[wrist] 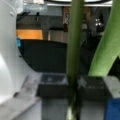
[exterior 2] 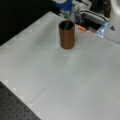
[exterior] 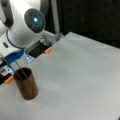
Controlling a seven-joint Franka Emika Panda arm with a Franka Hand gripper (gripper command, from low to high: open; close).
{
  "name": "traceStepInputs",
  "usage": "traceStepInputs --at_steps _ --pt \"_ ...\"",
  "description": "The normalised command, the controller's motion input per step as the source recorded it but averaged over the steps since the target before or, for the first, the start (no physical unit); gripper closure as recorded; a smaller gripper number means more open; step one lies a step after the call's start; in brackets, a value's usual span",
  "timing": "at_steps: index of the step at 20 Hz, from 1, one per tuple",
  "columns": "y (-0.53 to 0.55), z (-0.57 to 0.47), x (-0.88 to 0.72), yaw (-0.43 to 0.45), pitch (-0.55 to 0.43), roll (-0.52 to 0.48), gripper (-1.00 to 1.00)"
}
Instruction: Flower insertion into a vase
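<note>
I see the flat white table surface (exterior: 82, 75) (exterior 2: 62, 82) filling most of both front views. The white rounded robot arm housing (exterior: 22, 22), with a lit blue indicator, occupies a front view's top left. The dark brown, wood-look cylindrical vase (exterior: 26, 83) (exterior 2: 66, 34) stands upright on the table: at a front view's left edge, low down, and in a front view's top centre. A small orange part of the gripper shows, near the vase.

The gripper (wrist: 72, 86) appears in the wrist view, its two dark pads (wrist: 51, 85) pressed against a straight green flower stem (wrist: 75, 40) that passes between them; I read the tool as clenched on this stem. A second, curved green stem or leaf (wrist: 107, 47) rises at the wrist view's right. In a front view, the thin stem (exterior 2: 67, 23) runs down from the blue gripper part (exterior 2: 64, 5) into the vase mouth.
</note>
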Motion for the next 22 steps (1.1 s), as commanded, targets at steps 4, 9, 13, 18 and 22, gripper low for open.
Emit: traceStepInputs --at_steps 4,9,13,18,22 --pt "0.0 -0.01 0.23 -0.156 0.184 -0.041 1.0" --pt "0.01 -0.11 0.35 -0.156 0.198 -0.03 1.0" --pt "0.02 -0.19 0.45 -0.167 0.199 -0.028 1.0" --pt "0.03 -0.25 0.48 -0.169 0.158 -0.028 1.0" --pt "0.03 -0.22 0.45 -0.149 0.14 -0.015 -1.0"
